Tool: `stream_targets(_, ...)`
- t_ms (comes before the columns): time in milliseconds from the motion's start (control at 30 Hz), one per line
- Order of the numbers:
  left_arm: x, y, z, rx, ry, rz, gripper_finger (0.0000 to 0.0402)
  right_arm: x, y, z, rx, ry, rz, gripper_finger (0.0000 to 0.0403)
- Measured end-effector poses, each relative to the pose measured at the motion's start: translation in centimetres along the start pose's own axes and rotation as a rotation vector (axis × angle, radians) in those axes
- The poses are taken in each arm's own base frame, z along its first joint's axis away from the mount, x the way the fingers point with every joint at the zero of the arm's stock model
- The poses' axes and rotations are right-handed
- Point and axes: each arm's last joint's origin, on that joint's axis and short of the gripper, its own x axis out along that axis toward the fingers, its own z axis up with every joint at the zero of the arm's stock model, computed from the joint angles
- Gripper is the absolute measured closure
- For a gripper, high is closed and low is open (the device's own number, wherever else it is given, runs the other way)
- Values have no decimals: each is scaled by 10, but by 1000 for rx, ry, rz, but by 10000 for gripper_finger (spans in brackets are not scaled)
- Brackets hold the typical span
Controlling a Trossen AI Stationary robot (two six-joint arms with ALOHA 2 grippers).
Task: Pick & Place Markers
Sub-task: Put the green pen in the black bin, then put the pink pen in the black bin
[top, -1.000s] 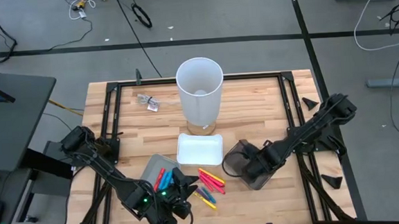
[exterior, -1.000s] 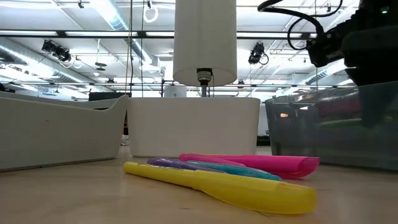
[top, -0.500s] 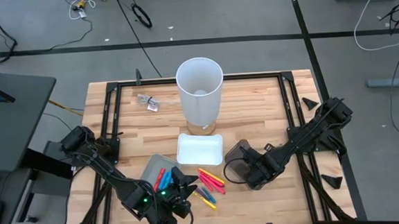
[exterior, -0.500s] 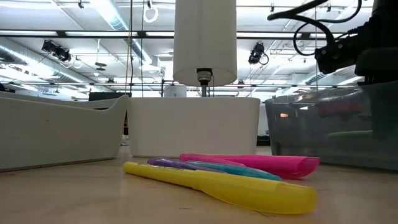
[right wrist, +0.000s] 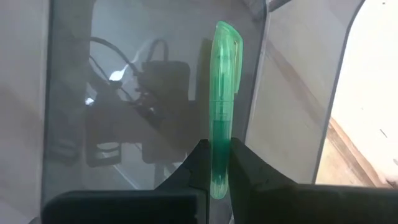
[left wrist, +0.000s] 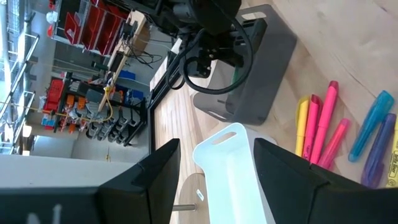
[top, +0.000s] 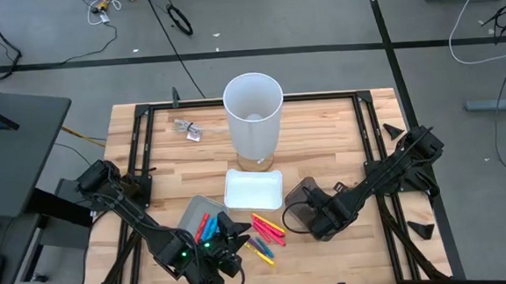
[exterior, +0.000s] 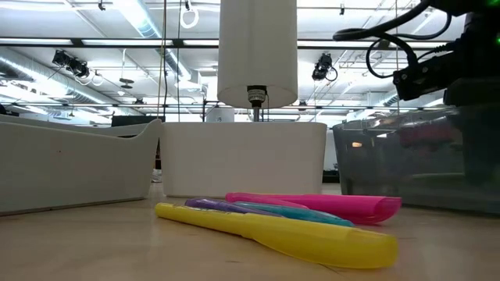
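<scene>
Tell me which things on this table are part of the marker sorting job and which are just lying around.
Part of the job:
- loose markers on the wood
- green marker, pinched in the right gripper over the dark bin
- white tray
- grey tray
- left gripper, open beside the loose markers

Lying about:
- tall white cylinder
- small clear item near the far edge
</scene>
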Motion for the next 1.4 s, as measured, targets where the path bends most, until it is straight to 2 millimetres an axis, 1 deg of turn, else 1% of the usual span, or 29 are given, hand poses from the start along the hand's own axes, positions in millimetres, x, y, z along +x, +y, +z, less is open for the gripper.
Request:
stream_targets(167,0,0,0,0,0,0,191,0,0,0,-7,-1,4,377)
stream_targets(267,0,0,0,0,1,0,191,0,0,0,-10,-10,2,366)
stream_targets(367,0,0,0,1,1,0,191,0,0,1,-17,-18,0,338)
stream_targets(567,0,0,0,0,1,0,191,0,0,1,-36,-26,-3,265)
stream_targets(667,0,0,0,0,-1,-7,191,0,0,1,-43,-25,-4,237)
stream_targets(800,1,0,0,0,0,-9,191,0,0,1,-43,-25,-5,218)
stream_targets(933,1,0,0,0,0,-9,191,-3,0,1,-47,-23,3,216)
stream_targets(1000,1,0,0,0,0,-9,191,-7,0,2,-62,-19,2,218)
stream_targets(1133,1,0,0,-1,-5,-27,191,-27,2,8,-91,-39,9,222)
stream_targets(1300,3,-2,0,-29,-27,-143,191,-56,1,16,-118,-104,11,223)
stream_targets(1400,8,-2,-1,-62,-31,-230,191,-69,0,20,-133,-146,-3,223)
